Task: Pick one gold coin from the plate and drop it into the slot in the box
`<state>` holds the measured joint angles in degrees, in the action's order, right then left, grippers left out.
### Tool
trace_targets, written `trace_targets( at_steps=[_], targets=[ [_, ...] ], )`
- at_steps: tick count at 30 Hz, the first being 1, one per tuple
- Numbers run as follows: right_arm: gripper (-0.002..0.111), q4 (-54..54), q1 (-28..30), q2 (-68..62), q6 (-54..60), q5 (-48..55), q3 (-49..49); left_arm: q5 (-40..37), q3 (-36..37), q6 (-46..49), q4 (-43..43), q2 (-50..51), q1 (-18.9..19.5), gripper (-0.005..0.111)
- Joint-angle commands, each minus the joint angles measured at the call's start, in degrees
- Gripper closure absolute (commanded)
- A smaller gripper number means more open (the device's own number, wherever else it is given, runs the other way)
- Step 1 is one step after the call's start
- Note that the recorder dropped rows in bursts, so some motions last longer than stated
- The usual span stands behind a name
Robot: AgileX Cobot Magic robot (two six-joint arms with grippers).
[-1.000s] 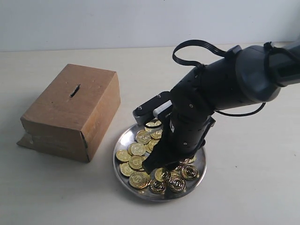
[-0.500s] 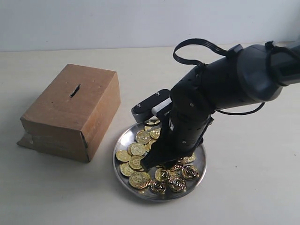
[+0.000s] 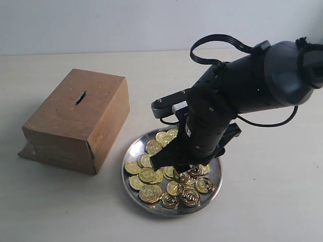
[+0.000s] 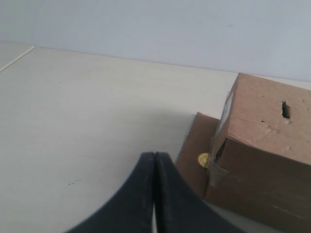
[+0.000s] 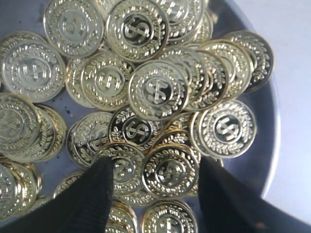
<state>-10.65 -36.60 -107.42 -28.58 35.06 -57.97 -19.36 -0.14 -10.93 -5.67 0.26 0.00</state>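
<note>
1. Reaching into the plate (image 3: 132, 147), the right hand (image 3: 174, 168) stood apart astride the gold coins (image 3: 150, 193), none gripped yet.
2. The left hand (image 4: 154, 162) sat together, empty, near the box (image 3: 75, 121).
3. The drop into the slot (image 3: 81, 97) was left to do.

A pale table (image 3: 60, 212) meets a plain wall (image 3: 101, 25).

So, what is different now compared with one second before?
The right pincer turned and shifted a little toward the back of the plate, its jaws open low over the gold coins; it has taken hold of nothing. The box and the plate stayed where they were.
</note>
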Motion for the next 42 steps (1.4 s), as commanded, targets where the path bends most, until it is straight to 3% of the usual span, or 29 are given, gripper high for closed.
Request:
trace_targets(
  at_steps=[1, 42],
  targets=[
    [0.057, -0.9, -0.1, 0.2, -3.4, 0.0, -0.3, 1.0, 0.1, 0.0, 0.1, -0.3, 0.0, 0.107],
    [0.057, -3.0, -0.1, -1.3, -12.6, 0.0, -0.3, 1.0, 0.1, 0.0, 0.1, -0.3, 0.0, 0.107]
  ],
)
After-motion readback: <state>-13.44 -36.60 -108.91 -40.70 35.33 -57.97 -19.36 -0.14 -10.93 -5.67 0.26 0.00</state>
